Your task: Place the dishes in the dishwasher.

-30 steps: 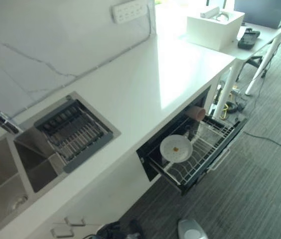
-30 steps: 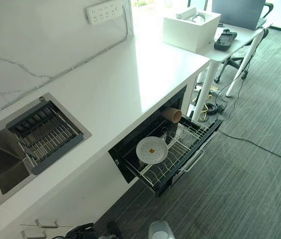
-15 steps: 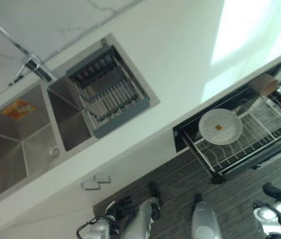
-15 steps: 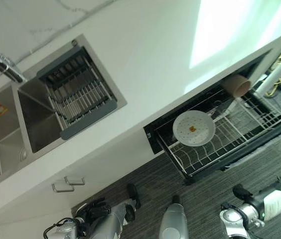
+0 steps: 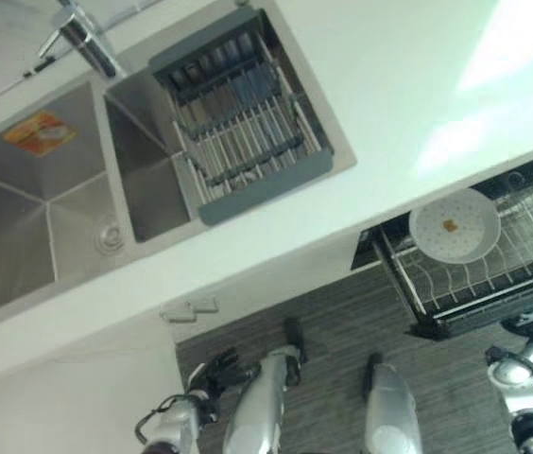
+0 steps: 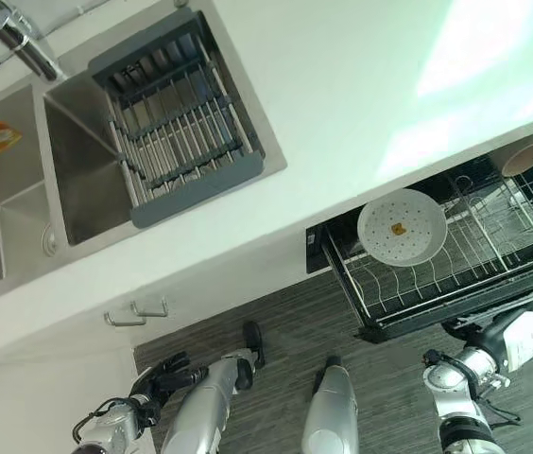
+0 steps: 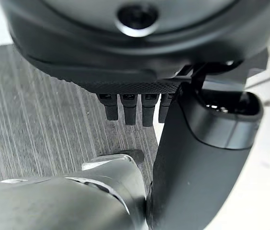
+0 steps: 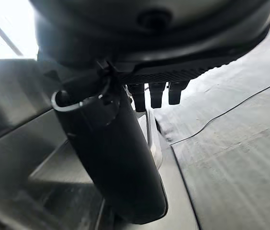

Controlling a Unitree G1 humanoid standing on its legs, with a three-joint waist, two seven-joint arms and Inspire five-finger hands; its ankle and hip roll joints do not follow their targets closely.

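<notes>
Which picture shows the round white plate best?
The right eye view: the plate lies whole in the pulled-out rack, clear of the picture's edge. The left eye view shows it too, nearer the edge.

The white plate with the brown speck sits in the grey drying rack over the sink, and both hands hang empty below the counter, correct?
Not quite. The white plate sits in the pulled-out dishwasher rack under the counter, as the right eye view shows; the grey drying rack over the sink holds no plate. The left hand and right hand do hang empty.
</notes>
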